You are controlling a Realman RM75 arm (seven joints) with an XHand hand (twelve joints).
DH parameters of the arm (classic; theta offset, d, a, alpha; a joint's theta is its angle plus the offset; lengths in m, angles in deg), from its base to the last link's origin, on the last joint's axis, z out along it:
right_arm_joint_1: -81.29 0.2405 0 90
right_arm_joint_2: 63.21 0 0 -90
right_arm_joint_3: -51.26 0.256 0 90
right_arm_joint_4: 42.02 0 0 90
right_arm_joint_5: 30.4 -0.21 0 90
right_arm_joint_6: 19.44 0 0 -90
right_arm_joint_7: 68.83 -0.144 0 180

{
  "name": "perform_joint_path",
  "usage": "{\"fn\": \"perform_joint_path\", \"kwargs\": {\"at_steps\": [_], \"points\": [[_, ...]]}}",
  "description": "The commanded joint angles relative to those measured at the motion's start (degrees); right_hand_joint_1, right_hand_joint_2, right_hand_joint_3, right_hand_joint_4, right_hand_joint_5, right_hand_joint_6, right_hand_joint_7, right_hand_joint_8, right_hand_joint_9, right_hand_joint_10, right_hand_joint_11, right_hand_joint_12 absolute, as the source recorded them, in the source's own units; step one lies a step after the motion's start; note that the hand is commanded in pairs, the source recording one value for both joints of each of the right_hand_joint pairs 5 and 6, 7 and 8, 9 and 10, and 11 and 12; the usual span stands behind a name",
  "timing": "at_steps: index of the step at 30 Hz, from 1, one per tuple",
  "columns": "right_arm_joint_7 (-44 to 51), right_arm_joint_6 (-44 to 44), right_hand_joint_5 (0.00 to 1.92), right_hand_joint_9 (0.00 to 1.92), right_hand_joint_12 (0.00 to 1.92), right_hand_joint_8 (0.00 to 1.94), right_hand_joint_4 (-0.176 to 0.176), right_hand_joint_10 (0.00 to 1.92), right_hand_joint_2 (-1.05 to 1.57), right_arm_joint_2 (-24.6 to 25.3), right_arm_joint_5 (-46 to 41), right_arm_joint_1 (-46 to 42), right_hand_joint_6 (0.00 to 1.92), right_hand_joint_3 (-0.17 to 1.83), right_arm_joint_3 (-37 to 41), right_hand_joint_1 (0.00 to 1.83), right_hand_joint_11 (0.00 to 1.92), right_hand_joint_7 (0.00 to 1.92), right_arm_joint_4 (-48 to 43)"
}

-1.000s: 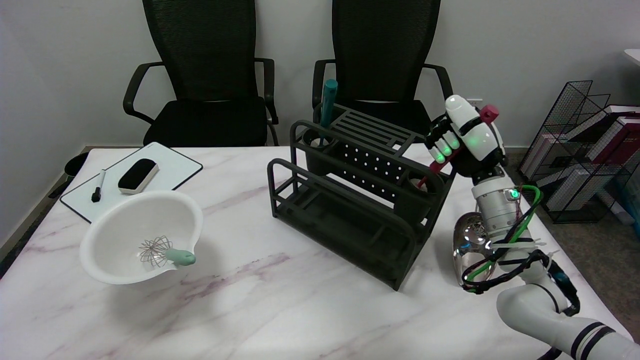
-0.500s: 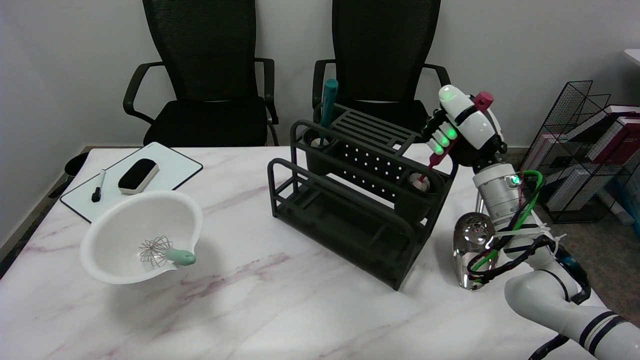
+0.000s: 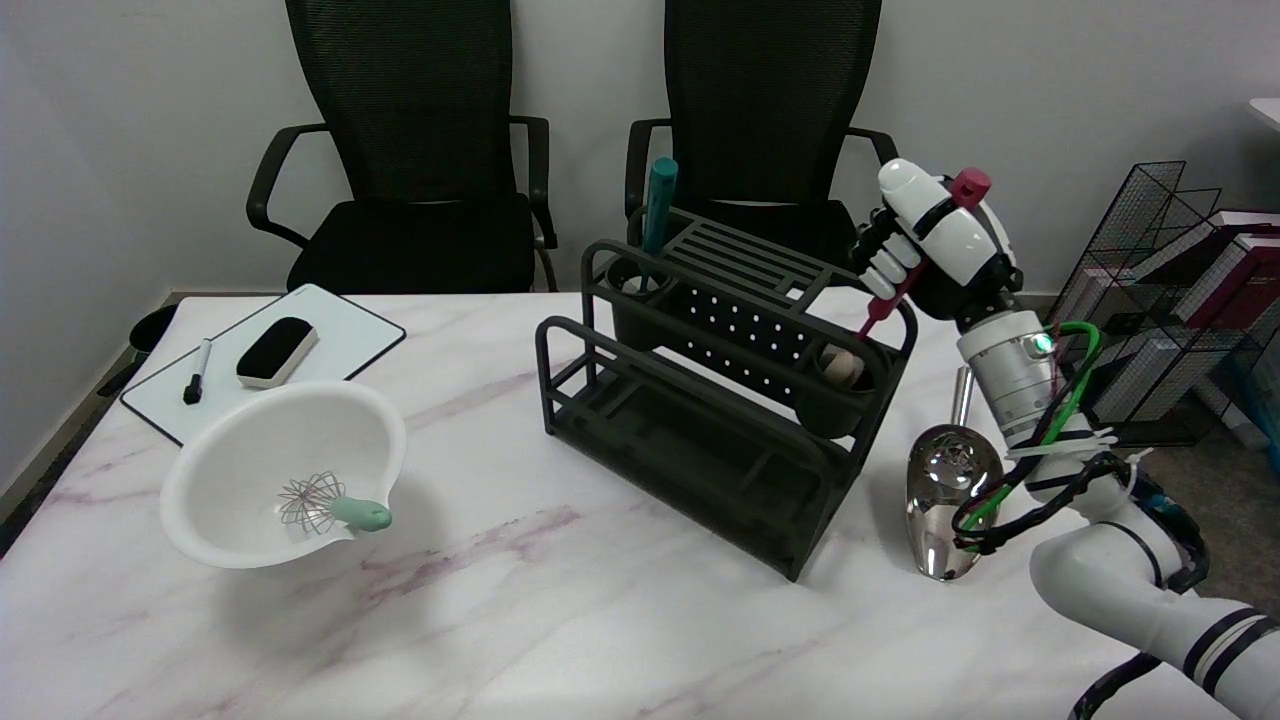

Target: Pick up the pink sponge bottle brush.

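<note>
My right hand (image 3: 932, 245) grips the pink handle of the sponge bottle brush (image 3: 880, 312) above the right end of the black rack (image 3: 700, 400). The handle's pink cap sticks out over the hand. The thin pink stem slants down and left to a pale sponge head (image 3: 843, 366) that pokes out of the rack's right-hand round cup (image 3: 833, 400). The hand's fingers are wrapped around the handle and hide its middle.
A teal-handled brush (image 3: 656, 210) stands in the rack's left cup. A shiny metal scoop (image 3: 945, 485) lies on the marble table to the right of the rack. A white bowl (image 3: 285, 475) with a whisk and a whiteboard (image 3: 265, 355) with eraser and marker sit left. Two black chairs stand behind.
My right hand has risen and moved slightly back with the brush. The sponge head, sunk in the cup before, now shows at the cup's rim.
</note>
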Motion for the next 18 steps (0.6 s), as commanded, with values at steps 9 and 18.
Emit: {"fn": "perform_joint_path", "kwargs": {"at_steps": [9, 18], "points": [[-0.04, -1.46, 1.92, 1.92, 1.92, 1.92, 0.000, 1.92, 1.57, -2.99, -0.05, -6.24, 1.92, 0.39, 5.57, 0.97, 1.92, 1.92, -6.72], [-0.12, -3.89, 1.92, 1.92, 1.92, 1.92, 0.000, 1.92, 1.57, -3.32, -0.05, -7.52, 1.92, 0.37, 9.29, 0.99, 1.92, 1.92, -13.48]]}}
